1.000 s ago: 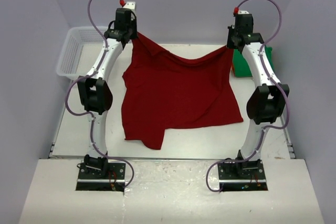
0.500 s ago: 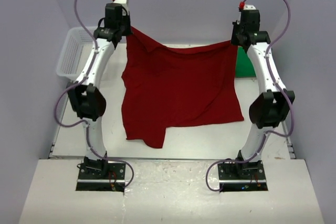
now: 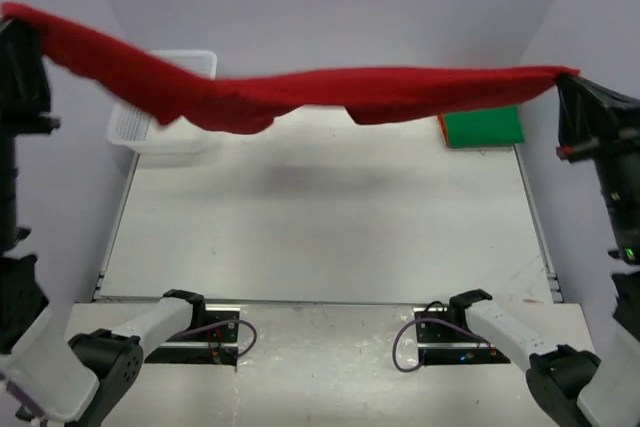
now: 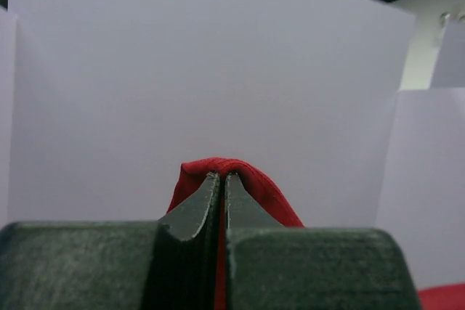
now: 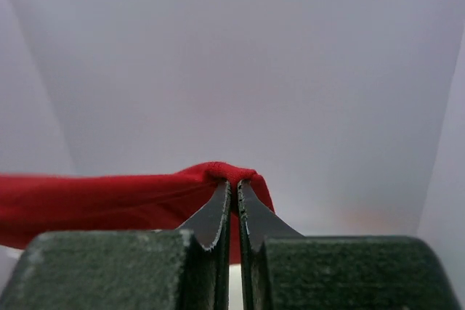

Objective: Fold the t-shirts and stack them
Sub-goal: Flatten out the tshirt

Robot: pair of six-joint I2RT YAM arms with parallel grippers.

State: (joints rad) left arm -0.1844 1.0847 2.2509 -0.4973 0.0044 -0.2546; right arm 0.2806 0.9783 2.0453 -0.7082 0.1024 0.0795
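You held the dark red t-shirt (image 3: pixel 330 87) stretched high over the table (image 3: pixel 320 217), with the left gripper (image 4: pixel 221 176) clamped on its left end and the right gripper (image 5: pixel 234 185) on its right. The green t-shirt (image 3: pixel 483 127) lay far right, perhaps atop an orange one.

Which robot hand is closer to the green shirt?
Right. The right gripper is up beside the green shirt; the left gripper is far across, on the basket's side. Both hold the red shirt.

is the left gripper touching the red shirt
Touching. The left wrist view shows the left gripper shut on a fold of the red shirt, with cloth bulging over its tips.
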